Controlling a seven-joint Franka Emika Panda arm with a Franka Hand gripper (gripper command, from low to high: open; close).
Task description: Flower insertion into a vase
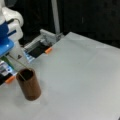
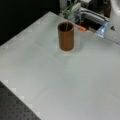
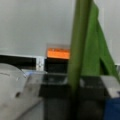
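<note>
Gripper (image 1: 5, 53) up at a front view's left edge, over the vase (image 1: 28, 84), with the flower stem (image 1: 17, 62) running down from it to the vase's mouth.

From my seat I read this as the insertion step itself: in both front views the stem's lower tip sits at the rim of the brown vase (image 2: 66, 36), just inside the mouth by the look of it. The wrist view shows the green stem (image 3: 78, 45) and a leaf (image 3: 97, 47) close up, so I judge the flower held, with the jaws shut. The vase stands upright on the grey table (image 1: 82, 82), near the robot's base. The stem is slanted, so it needs care against the rim.
</note>
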